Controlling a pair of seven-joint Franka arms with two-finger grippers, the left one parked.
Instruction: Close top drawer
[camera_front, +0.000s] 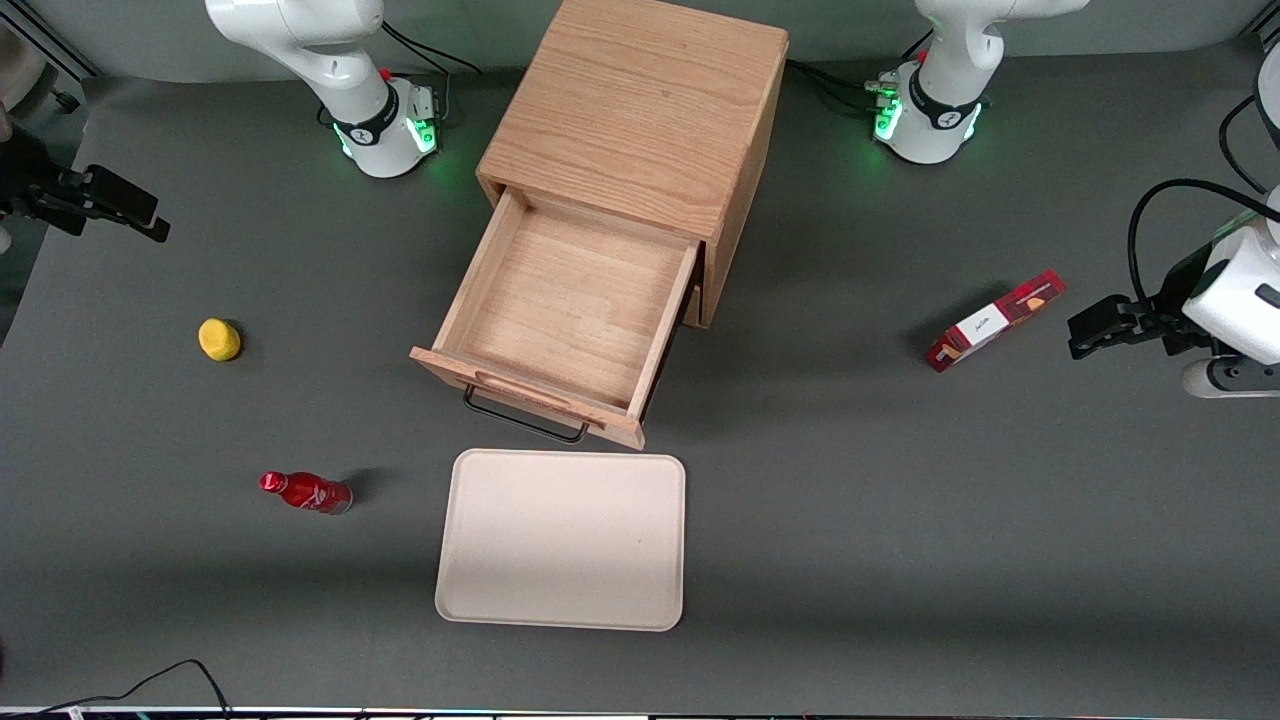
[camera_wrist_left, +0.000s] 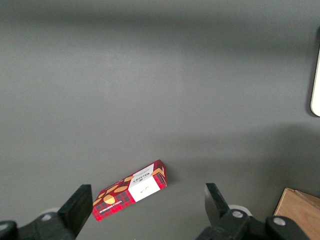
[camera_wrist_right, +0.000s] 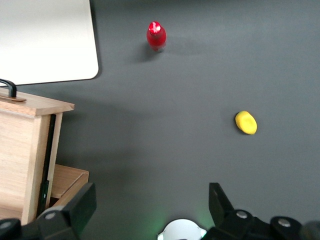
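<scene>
The flat beige plastic tray (camera_front: 561, 540) lies nearest the camera. At its 12 o'clock the light oak top drawer (camera_front: 565, 305) stands pulled fully out. It looks rigid and easy-sliding; I would push its front panel by the black wire handle (camera_front: 523, 419). The black two-finger gripper (camera_front: 95, 200) hangs open, well apart, at the drawer's 9 o'clock.

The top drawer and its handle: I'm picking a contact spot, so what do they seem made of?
The top drawer, pulled open and empty, looks like light oak with a matte finish; grain lines show. Its handle looks like thin black wire, probably metal. The gripper is open, far off toward the working arm's end of the table.
</scene>
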